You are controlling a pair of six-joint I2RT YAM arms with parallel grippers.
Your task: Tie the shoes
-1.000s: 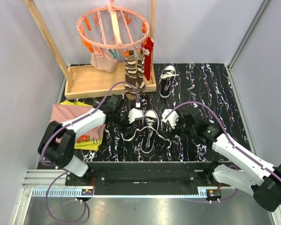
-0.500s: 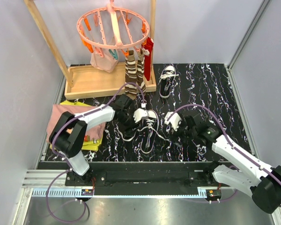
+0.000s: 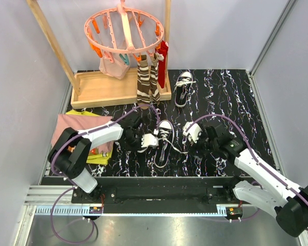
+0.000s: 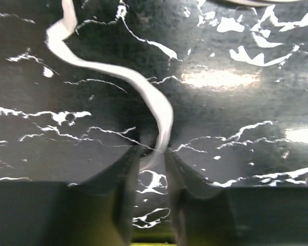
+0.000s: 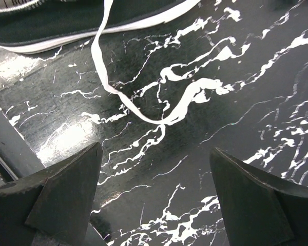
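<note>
One black shoe (image 3: 164, 131) with a white toe cap lies at mid-table, its white laces untied and trailing out to its left and right. The second shoe (image 3: 183, 87) lies further back by the wooden tray. My left gripper (image 3: 141, 144) is just left of the near shoe. In the left wrist view the left gripper (image 4: 153, 151) is pressed to the mat and shut on a white lace (image 4: 143, 87). My right gripper (image 3: 193, 145) is right of the near shoe. In the right wrist view the right gripper (image 5: 155, 154) is wide open and empty above a lace (image 5: 124, 97). The shoe's sole (image 5: 92, 23) shows at the top.
A wooden rack with a tray base (image 3: 100, 89) stands at the back left. It holds a pink clip hanger (image 3: 124, 31) with brown striped socks (image 3: 146, 82). Folded clothes (image 3: 79, 130) lie at the left edge under my left arm. The mat is black marble-patterned (image 3: 231, 97).
My left gripper has moved from the shoe's far left side toward the near edge and down onto the lace. My right gripper has shifted slightly right, still open.
</note>
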